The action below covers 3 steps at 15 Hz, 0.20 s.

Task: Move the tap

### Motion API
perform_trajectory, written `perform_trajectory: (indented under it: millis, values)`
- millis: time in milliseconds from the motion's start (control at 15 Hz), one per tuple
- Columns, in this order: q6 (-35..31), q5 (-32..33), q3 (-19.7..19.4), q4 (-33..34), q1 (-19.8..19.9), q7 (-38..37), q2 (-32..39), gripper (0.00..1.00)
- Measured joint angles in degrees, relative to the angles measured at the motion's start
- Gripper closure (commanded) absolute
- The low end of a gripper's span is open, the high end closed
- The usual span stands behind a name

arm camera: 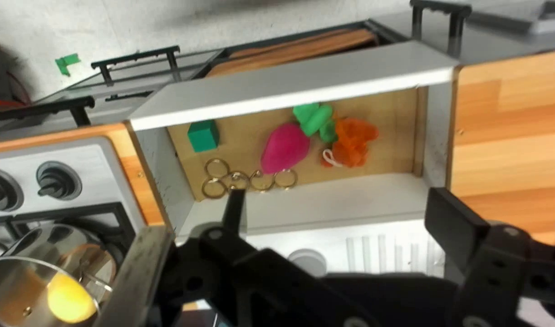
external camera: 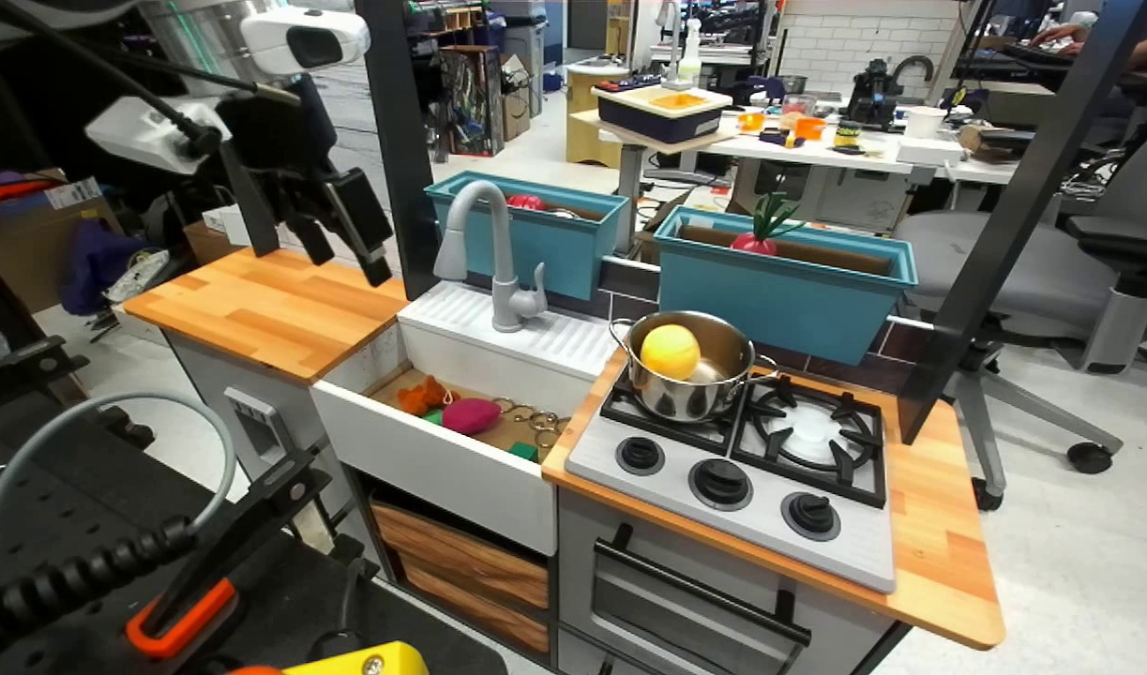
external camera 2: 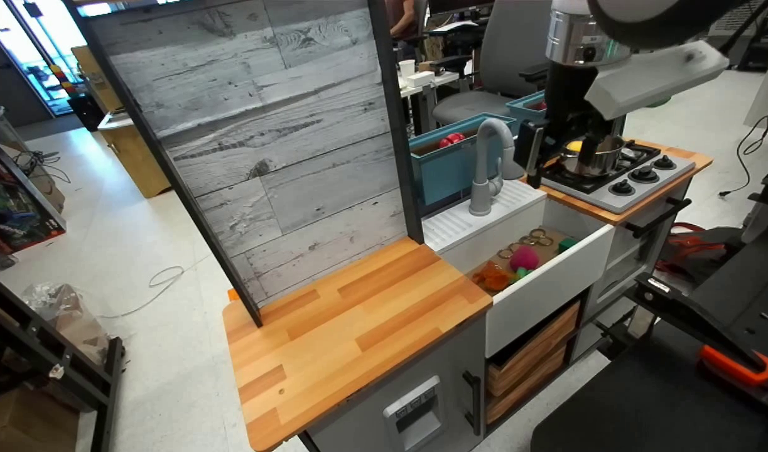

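Note:
The tap (external camera: 501,246) is a grey arched faucet standing upright on the white ribbed ledge behind the sink. It also shows in an exterior view (external camera 2: 481,188). My gripper (external camera: 348,264) is open and empty, above and apart from the tap. In an exterior view my gripper (external camera 2: 559,164) appears close beside the spout, but the depth is hard to judge there. In the wrist view my gripper (arm camera: 338,196) has its fingers wide apart over the sink's back edge. A round grey shape between them may be part of the tap; the rest is hidden behind the gripper.
The white sink (external camera: 423,459) holds a pink toy (arm camera: 285,148), a green block (arm camera: 203,135), an orange toy (arm camera: 351,141) and metal rings. A pot (external camera: 690,394) with a yellow ball stands on the stove. Blue planters (external camera: 784,291) and a dark post (external camera 2: 395,125) stand near the tap.

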<state>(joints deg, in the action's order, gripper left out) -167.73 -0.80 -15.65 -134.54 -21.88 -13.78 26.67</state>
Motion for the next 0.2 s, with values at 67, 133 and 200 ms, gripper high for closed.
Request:
perform_trajectory:
  millis: [67,133,200]
  values:
    - [2.4,0.0,2.9,-1.4,2.6,1.3,-2.0,0.00]
    - [5.4,-0.1,6.2,-2.5,5.6,2.7,-4.1,0.00]
    - [6.3,0.3,7.7,-3.0,7.2,2.5,-5.3,0.00]
